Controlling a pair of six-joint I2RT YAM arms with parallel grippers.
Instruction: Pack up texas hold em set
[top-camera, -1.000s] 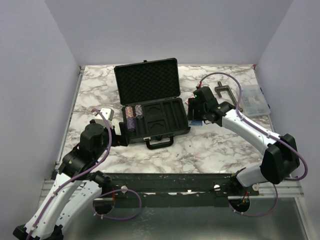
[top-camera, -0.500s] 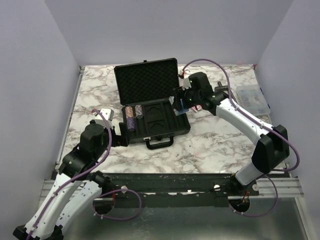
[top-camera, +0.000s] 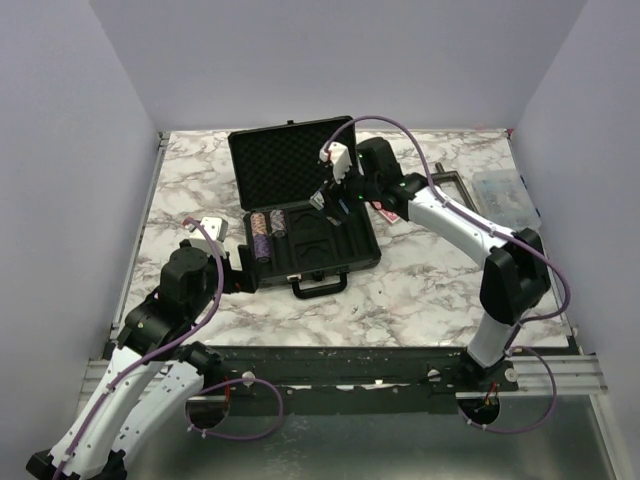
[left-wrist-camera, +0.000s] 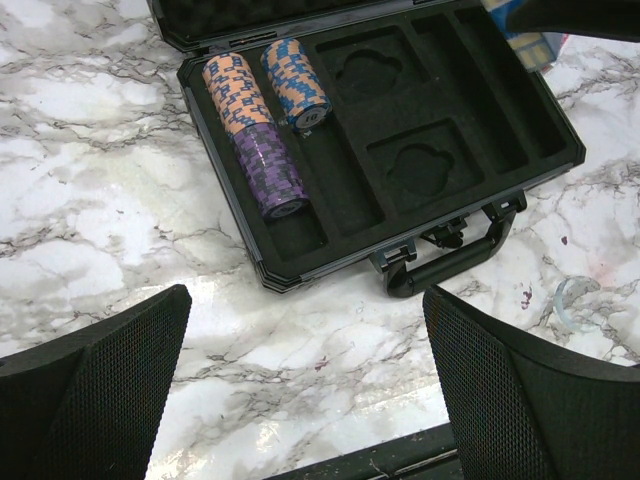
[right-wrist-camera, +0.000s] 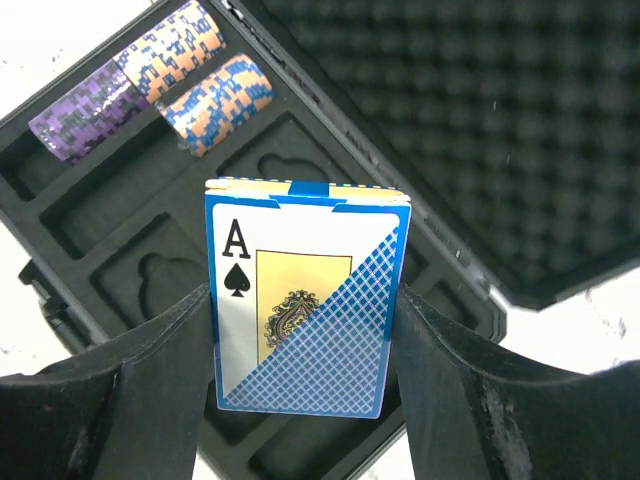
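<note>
The black case (top-camera: 345, 243) lies open at the table's middle, its foam lid (top-camera: 295, 165) upright. Orange, blue and purple chip stacks (top-camera: 265, 232) fill its left slots; the other slots (left-wrist-camera: 420, 165) hold nothing. My right gripper (top-camera: 328, 200) hangs over the tray's far right part, shut on the blue card deck (right-wrist-camera: 300, 340), which stands on end between the fingers (right-wrist-camera: 165, 350), ace of spades facing the camera. A red deck (top-camera: 388, 213) lies on the marble just right of the case. My left gripper (left-wrist-camera: 305, 400) is open over bare marble, near the case handle (left-wrist-camera: 450, 262).
A clear compartment box (top-camera: 505, 195) sits at the right edge of the table, with a dark open-frame tool (top-camera: 455, 180) beside it. White walls close in the table on three sides. The arm bases stand along the near edge.
My right arm has swung left from the marble beside the case to above the tray, carrying the blue deck. The left arm has not moved.
</note>
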